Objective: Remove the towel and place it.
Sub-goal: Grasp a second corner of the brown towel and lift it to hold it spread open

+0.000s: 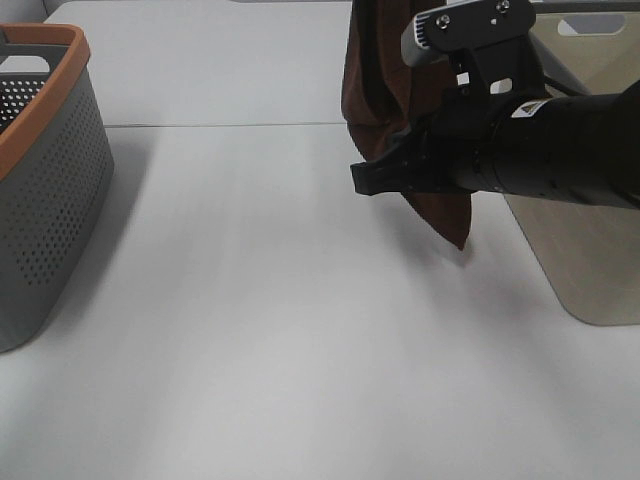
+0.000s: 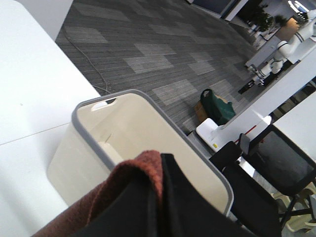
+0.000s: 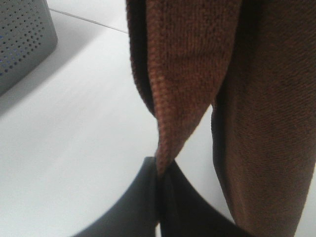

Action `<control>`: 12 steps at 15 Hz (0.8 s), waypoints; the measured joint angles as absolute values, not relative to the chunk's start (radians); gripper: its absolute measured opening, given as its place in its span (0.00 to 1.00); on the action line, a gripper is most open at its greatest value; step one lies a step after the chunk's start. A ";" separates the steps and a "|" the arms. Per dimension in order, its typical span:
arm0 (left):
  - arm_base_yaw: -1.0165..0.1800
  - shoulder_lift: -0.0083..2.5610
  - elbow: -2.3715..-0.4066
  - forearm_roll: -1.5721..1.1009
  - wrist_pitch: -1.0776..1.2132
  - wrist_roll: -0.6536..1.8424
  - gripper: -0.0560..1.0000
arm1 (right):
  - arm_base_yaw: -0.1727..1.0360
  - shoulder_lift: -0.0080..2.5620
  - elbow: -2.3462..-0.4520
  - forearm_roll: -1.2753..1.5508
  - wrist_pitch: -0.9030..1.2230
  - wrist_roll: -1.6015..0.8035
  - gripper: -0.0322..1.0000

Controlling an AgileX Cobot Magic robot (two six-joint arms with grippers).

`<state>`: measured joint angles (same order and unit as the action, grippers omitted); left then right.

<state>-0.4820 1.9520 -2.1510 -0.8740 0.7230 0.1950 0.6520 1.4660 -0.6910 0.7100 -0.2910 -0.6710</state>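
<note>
The towel [image 1: 375, 70], dark reddish-brown, hangs down from above the exterior high view's top edge, its lowest corner just over the white table. My right gripper [image 1: 368, 178] reaches in from the right and is shut on a lower fold of the cloth. In the right wrist view the black fingertips [image 3: 159, 170] pinch the tip of a towel [image 3: 187, 59] fold. The left wrist view has my left gripper [image 2: 160, 165] shut on the towel [image 2: 123, 185], held above the beige bin. The exterior view does not show the left gripper.
A beige bin with a grey rim [image 1: 590, 250] stands at the right, behind the right arm; the same bin [image 2: 98, 143] lies under the left gripper. A grey perforated basket with an orange rim [image 1: 40, 180] stands at the left edge of the white table [image 1: 280, 350].
</note>
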 joint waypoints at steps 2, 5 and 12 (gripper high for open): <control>-0.420 1.952 -2.151 -0.842 0.792 0.195 0.05 | 0.652 1.431 -0.691 0.712 -0.187 -0.699 0.03; -0.352 1.952 -2.151 -0.773 0.933 0.195 0.05 | 0.652 1.424 -0.736 0.712 0.012 -0.701 0.03; -0.332 1.952 -2.151 -0.515 1.207 0.195 0.05 | 0.552 1.423 -0.928 0.453 0.460 -0.376 0.03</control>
<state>-0.3320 1.9520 -2.1510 -0.5150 1.2070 0.1950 0.5520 1.4230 -0.9280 0.4530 0.4600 -0.3760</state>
